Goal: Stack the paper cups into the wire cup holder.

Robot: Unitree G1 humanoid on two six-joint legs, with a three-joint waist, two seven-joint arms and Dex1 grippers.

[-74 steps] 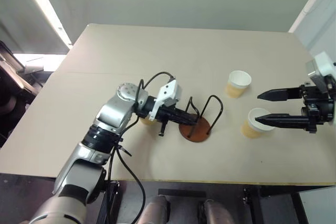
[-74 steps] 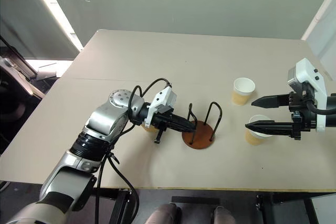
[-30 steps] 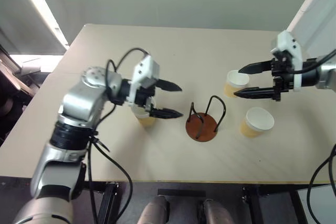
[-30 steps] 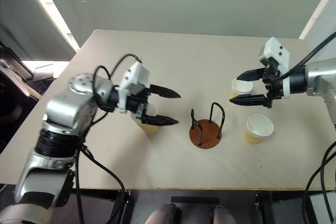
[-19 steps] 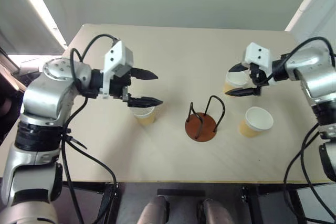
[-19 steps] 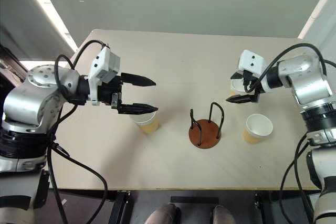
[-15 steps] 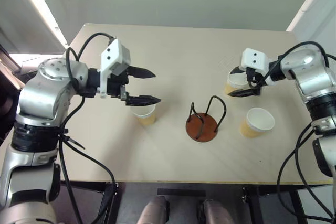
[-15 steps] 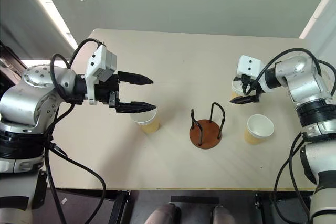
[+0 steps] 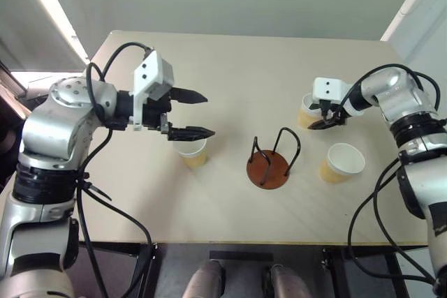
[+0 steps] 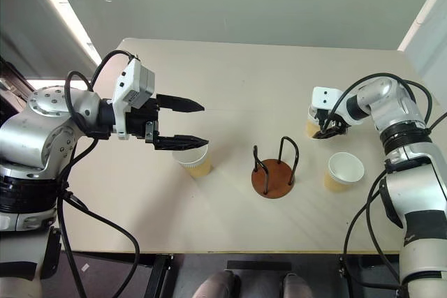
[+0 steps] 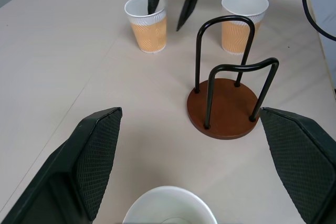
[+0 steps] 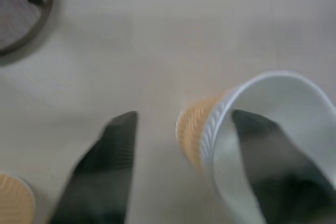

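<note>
your right gripper has dropped onto the far paper cup, one finger inside the rim, one outside the wall, jaws part open and not yet pinching. left gripper hangs spread wide and empty above the left cup. third cup stands right of the wire cup holder, which is empty mid-table.

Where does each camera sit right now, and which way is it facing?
Head stereo pair: looks forward and down at the table, the wire cup holder and both arms.
Left wrist view: looks along the open left gripper across the holder to the right gripper straddling the far cup's wall.
Right wrist view: looks down its fingers at that cup.
Shared: both wrist views show it.
</note>
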